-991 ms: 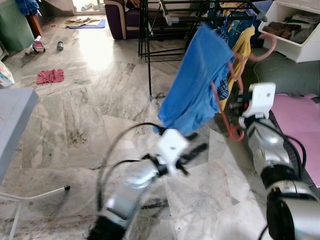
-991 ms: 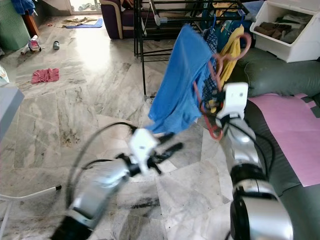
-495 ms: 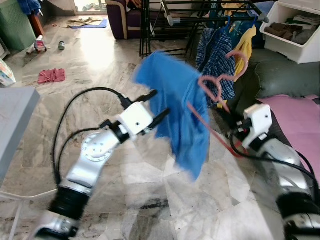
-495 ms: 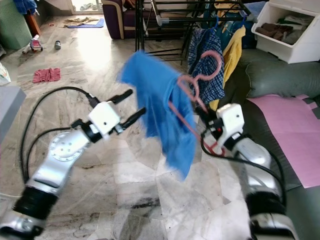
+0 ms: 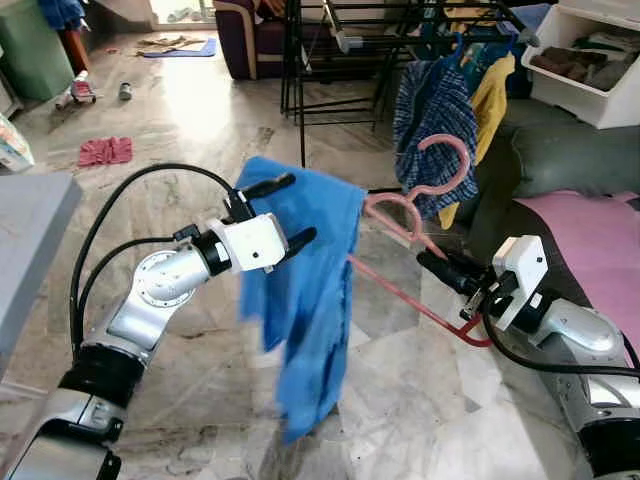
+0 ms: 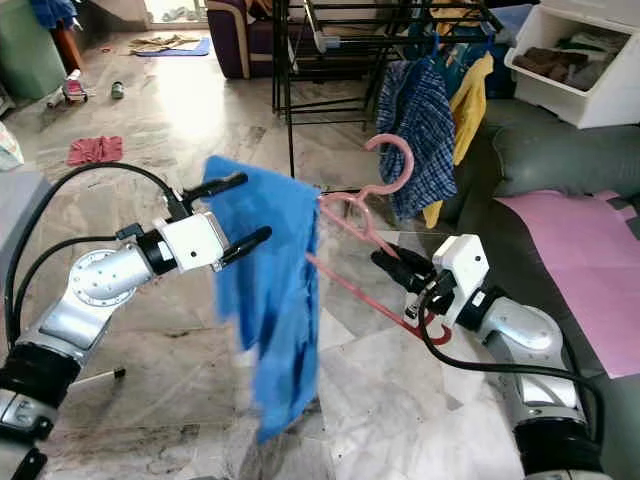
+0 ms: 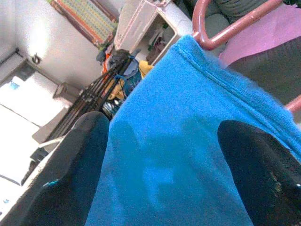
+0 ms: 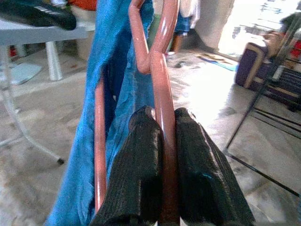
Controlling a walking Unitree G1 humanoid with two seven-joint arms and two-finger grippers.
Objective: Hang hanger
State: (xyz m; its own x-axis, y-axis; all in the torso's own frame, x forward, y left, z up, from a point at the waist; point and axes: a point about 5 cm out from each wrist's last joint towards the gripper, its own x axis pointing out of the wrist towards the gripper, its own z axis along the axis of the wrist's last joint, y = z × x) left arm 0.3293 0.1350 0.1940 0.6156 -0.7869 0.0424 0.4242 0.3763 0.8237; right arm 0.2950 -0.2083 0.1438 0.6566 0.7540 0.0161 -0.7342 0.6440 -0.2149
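Gripping pink hanger [image 5: 420, 290] bar: right pincer [image 5: 440, 272] | left pincer [image 5: 285, 210] spread, seemingly straddling blue shirt [image 5: 305, 300]

Grey-veined marble tile floor [image 5: 200, 130], sunlit toward the back. Lying on it: crumpled red cloth [image 5: 102, 151], small toy [image 5: 79, 90], and a rug [image 5: 176, 45]. Standing on it: black drying rack [image 5: 335, 45].
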